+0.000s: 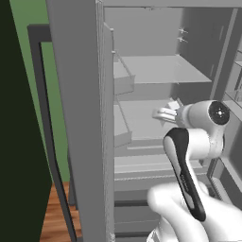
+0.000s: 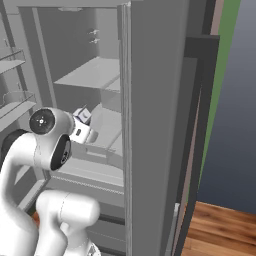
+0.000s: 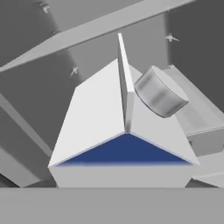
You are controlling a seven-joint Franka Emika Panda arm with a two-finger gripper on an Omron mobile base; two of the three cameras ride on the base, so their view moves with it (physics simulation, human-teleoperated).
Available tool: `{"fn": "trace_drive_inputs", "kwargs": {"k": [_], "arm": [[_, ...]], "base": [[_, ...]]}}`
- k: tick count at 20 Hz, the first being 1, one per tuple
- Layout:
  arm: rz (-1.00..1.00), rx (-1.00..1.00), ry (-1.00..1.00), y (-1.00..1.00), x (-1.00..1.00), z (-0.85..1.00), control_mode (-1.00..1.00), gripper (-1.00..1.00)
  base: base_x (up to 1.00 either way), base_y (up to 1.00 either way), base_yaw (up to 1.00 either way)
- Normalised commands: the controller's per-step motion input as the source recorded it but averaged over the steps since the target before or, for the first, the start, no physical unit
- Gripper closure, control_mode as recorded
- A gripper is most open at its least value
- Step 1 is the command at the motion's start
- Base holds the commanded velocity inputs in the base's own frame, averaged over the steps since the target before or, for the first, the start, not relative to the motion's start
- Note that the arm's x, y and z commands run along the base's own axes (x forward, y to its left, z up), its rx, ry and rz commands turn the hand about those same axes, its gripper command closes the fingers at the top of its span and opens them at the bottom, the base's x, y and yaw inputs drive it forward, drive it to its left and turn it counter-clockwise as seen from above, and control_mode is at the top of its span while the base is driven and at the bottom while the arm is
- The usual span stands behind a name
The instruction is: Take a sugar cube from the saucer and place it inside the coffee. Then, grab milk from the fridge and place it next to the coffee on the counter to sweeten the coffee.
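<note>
Inside the tall grey fridge (image 1: 156, 71), above a pale flat shelf (image 2: 107, 122), the small white gable-top milk carton (image 3: 124, 131) with a blue side mark is held tilted in the gripper (image 1: 163, 113). A short grey cylinder (image 3: 159, 92) sits just beside the carton's peak. The open door (image 1: 80, 118) flanks the arm. The fingers are closed on the carton.

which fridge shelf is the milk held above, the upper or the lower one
The lower shelf: the milk is held above it in the gripper, while the upper shelf sits above them.
</note>
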Motion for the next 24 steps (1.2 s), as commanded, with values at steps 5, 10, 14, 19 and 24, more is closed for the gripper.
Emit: {"fn": "trace_drive_inputs", "kwargs": {"k": [5, 10, 14, 19, 24], "arm": [[0.0, 0.0, 0.0, 0.0, -0.38, 0.0, -1.0, 1.0], [0.0, 0.0, 0.01, 0.0, -0.28, 0.0, 1.0, 1.0], [0.0, 0.0, 0.0, 0.0, 0.0, 0.0, 1.0, 1.0], [0.0, 0.0, 0.0, 0.0, 0.0, 0.0, 1.0, 1.0], [0.0, 0.0, 0.0, 0.0, 0.0, 0.0, 1.0, 1.0]], "base": [[0.0, 0.0, 0.0], [-0.15, 0.0, 0.0], [-0.94, 0.06, -0.01], [-1.0, 0.12, -0.05], [-0.86, 0.0, -0.33]]}}
